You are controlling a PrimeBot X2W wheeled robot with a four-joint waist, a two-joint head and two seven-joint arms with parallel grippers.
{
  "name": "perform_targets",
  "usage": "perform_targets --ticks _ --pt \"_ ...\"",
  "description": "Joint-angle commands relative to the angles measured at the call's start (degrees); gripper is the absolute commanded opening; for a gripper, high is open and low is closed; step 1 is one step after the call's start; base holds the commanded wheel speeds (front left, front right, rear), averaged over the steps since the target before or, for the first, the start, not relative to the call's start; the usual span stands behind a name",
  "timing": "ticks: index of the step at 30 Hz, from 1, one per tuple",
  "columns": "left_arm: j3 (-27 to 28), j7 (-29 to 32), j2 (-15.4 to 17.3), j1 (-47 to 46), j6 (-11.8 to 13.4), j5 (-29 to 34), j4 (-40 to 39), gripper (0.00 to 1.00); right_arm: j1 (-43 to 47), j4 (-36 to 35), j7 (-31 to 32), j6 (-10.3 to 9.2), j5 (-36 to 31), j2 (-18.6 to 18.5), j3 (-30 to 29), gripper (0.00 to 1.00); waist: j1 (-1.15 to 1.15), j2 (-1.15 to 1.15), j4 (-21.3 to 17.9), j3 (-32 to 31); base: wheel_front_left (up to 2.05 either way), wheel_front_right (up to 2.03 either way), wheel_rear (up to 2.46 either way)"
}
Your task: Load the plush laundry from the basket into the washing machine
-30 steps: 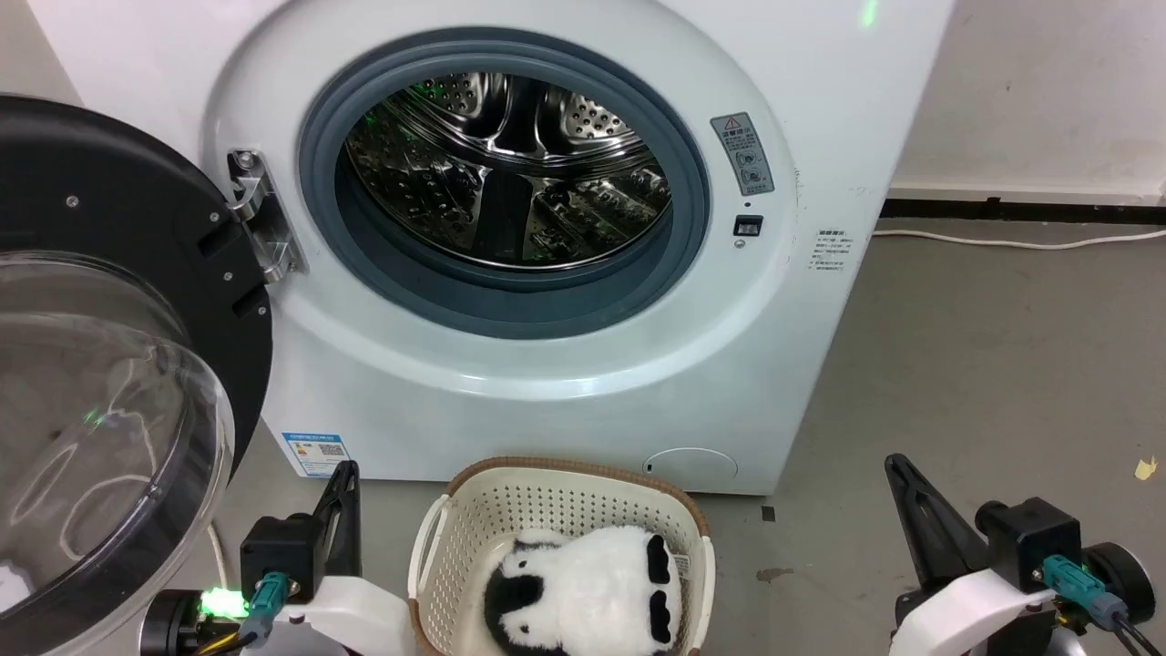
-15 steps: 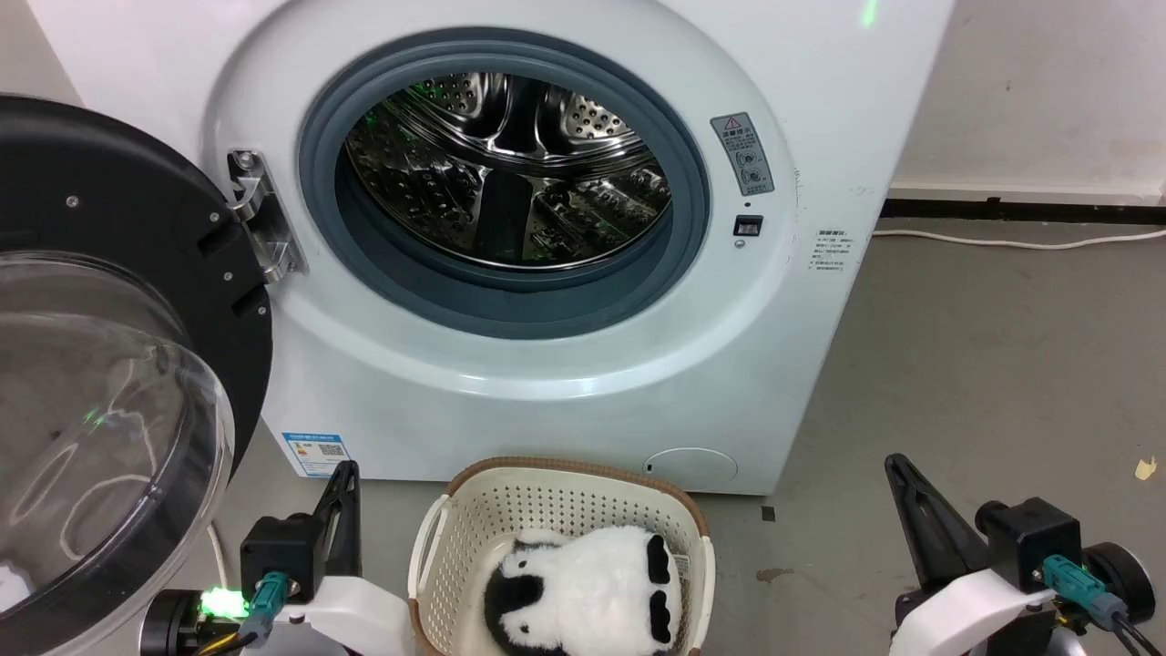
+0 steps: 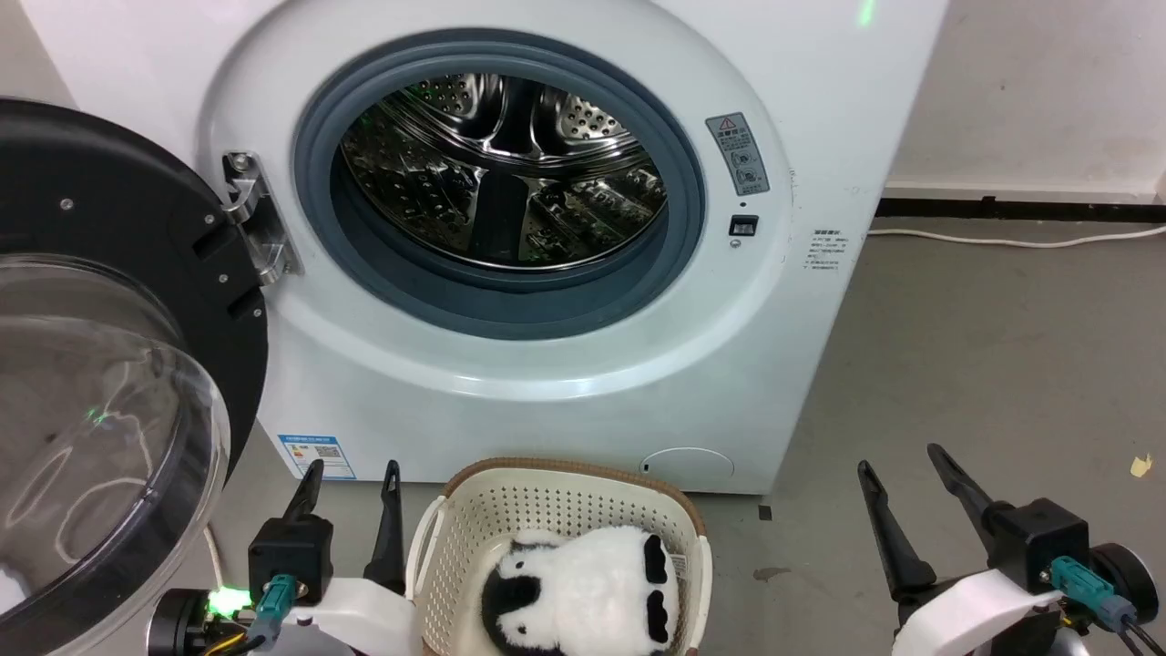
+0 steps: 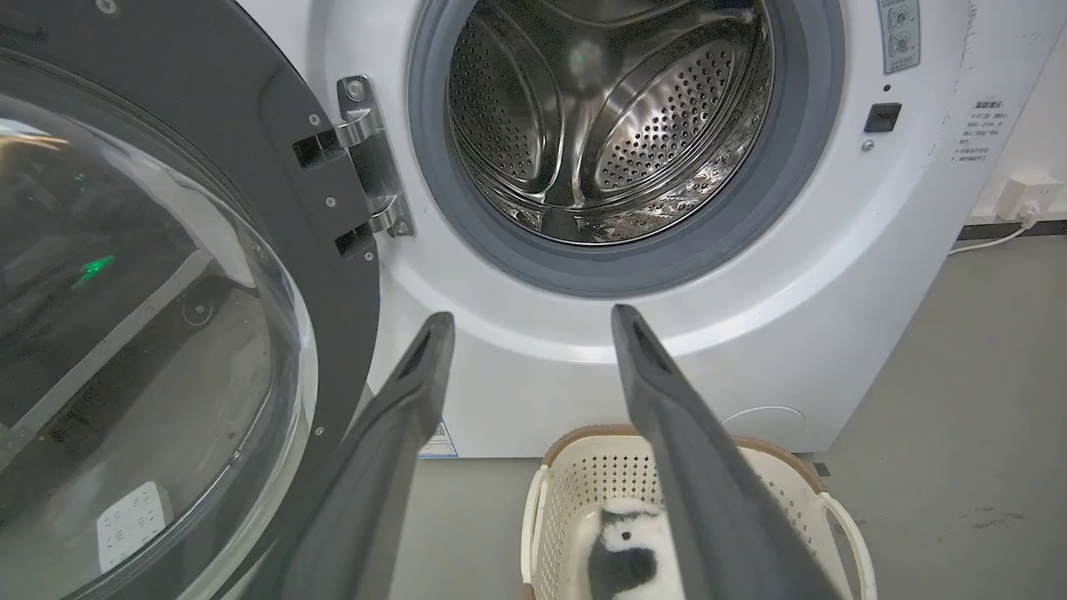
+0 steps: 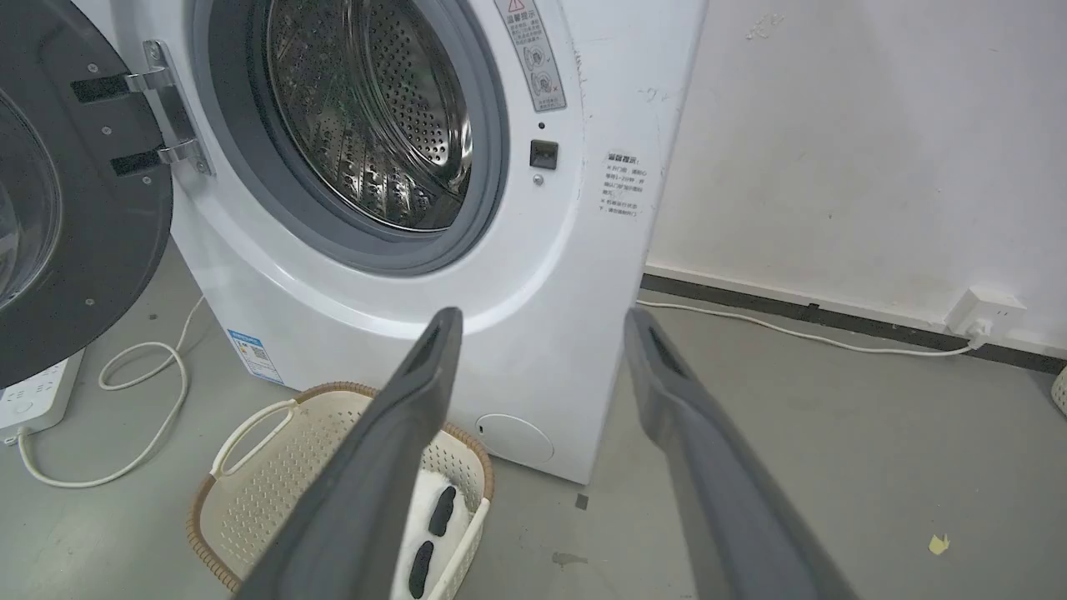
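Note:
The plush laundry [image 3: 583,592], a fluffy white toy with black patches, lies in the cream basket [image 3: 474,519] on the floor in front of the washing machine [image 3: 565,383]. Its steel drum [image 3: 501,173] stands exposed, with the bubble door [image 3: 100,383] swung wide to the left. My left gripper [image 3: 351,474] is open beside the basket's left wall, holding nothing. To the right of the basket my right gripper [image 3: 902,456] is open and holds nothing. In the left wrist view the right finger crosses in front of the basket [image 4: 842,508] and toy [image 4: 621,550]. The right wrist view catches the basket [image 5: 275,458] with the toy [image 5: 433,508] low down.
A white cable [image 3: 1002,241] runs along the black skirting at the right wall to a socket [image 5: 988,310]. A power strip [image 5: 33,392] and looped cord [image 5: 142,375] lie on the grey floor left of the machine. Open floor [image 3: 1002,364] lies to the right.
Both grippers have gone from shut to open, fingers spread apart. The picture shifted very slightly left. Toy and basket have not moved.

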Motion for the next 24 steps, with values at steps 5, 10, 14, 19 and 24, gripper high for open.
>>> perform_targets --ticks 5,10,14,19,24 --pt "-0.8 -1.1 0.0 0.1 0.5 -0.3 -0.4 1.0 0.2 -0.2 -1.1 -0.01 1.1 0.0 -0.7 1.0 0.0 0.0 -0.6 0.6 0.0 0.0 0.0" --pt "-1.4 -1.7 0.0 -0.4 0.7 -0.1 -0.2 1.0 -0.1 -0.4 -1.7 -0.01 1.7 0.0 -1.0 1.0 0.0 0.0 -1.5 2.0 0.0 0.0 0.0" --pt "-2.0 -2.1 0.1 -1.0 0.8 -0.1 0.5 1.0 -0.6 -0.6 -2.2 -0.01 2.3 0.0 -1.1 1.0 0.0 0.0 -2.4 3.6 0.0 0.0 0.0" --pt "-2.4 -2.7 0.4 -2.0 0.9 -0.1 1.9 1.0 -1.4 -1.0 -2.8 -0.01 2.9 0.0 -1.1 1.0 0.0 0.0 -3.6 5.9 0.0 0.0 0.0" --pt "-3.0 -3.3 0.8 -3.4 1.1 0.1 3.5 1.0 -2.3 -1.2 -3.4 -0.01 4.2 0.0 -1.0 1.0 0.0 0.0 -4.8 8.4 0.0 0.0 0.0"
